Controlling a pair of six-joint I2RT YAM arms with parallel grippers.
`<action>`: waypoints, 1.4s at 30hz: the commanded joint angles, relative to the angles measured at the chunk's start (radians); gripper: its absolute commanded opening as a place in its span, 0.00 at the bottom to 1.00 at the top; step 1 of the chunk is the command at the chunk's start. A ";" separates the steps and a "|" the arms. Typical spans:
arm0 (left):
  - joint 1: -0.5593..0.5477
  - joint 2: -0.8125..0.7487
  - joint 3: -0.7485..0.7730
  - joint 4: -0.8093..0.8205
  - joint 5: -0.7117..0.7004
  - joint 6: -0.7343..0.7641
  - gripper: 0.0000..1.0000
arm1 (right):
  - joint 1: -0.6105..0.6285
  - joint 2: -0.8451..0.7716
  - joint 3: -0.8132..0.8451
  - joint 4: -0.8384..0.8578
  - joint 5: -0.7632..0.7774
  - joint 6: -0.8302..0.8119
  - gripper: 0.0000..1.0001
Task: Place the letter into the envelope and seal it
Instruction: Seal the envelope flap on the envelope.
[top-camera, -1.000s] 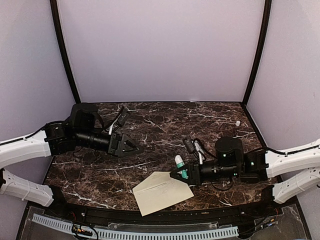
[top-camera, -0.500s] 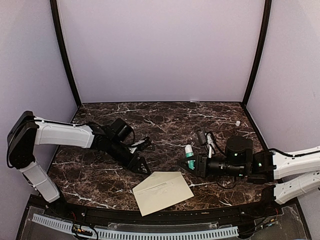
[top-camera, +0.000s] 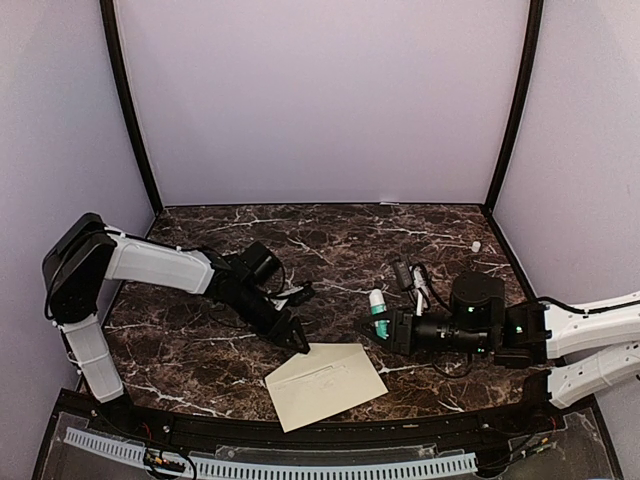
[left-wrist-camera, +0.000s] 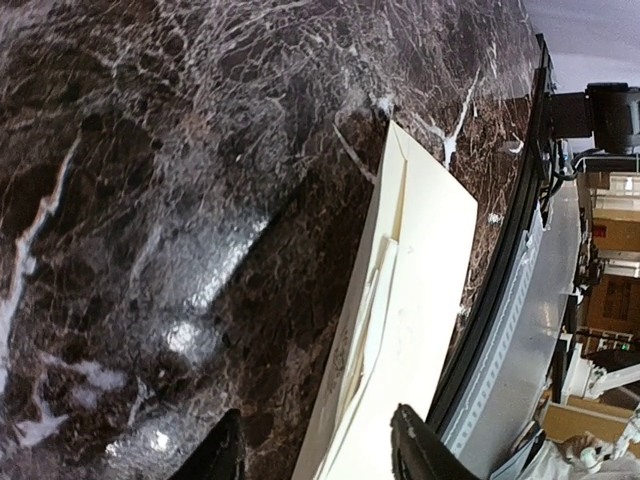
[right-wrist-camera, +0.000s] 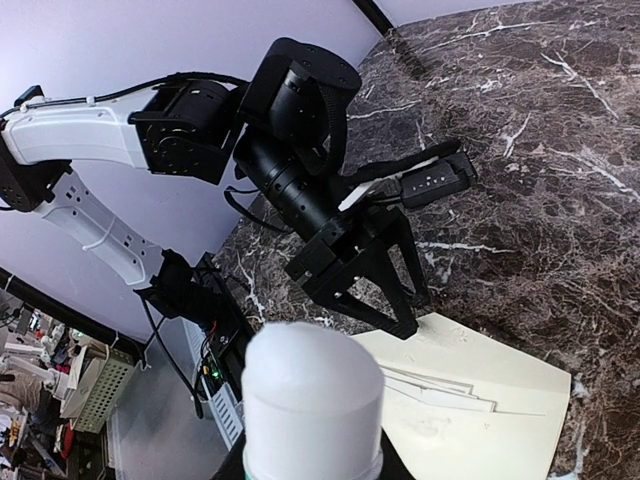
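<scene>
The cream-beige envelope (top-camera: 325, 383) lies flat near the table's front edge, with its flap open. It also shows in the left wrist view (left-wrist-camera: 425, 250) and the right wrist view (right-wrist-camera: 490, 425). Thin layered paper edges (right-wrist-camera: 440, 392) show along the flap line. I cannot make out the white letter as a separate sheet. My left gripper (top-camera: 297, 343) is open at the envelope's far left corner, one finger (left-wrist-camera: 415, 452) over the paper and the other (left-wrist-camera: 222, 458) over the marble. My right gripper (top-camera: 385, 326) is shut on a glue stick (top-camera: 377, 310) with a white cap (right-wrist-camera: 312, 400), held to the right of the envelope.
A small white object (top-camera: 478, 246) lies at the far right of the marble table (top-camera: 330, 250). A slotted cable rail (top-camera: 300, 465) runs along the front edge just below the envelope. Purple walls close in the back and sides.
My left arm has come down to the envelope's far corner, jaws open. My right gripper drew back to the right, off the envelope, with the glue stick.
</scene>
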 joint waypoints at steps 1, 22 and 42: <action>0.002 0.020 0.038 0.035 0.050 0.011 0.45 | -0.006 -0.006 0.004 0.038 0.004 -0.003 0.00; 0.002 -0.060 -0.074 0.121 0.071 -0.045 0.13 | -0.007 -0.043 -0.023 0.019 0.022 0.007 0.00; -0.068 -0.073 -0.071 0.140 -0.085 -0.054 0.00 | -0.007 -0.067 -0.030 0.007 0.040 0.026 0.00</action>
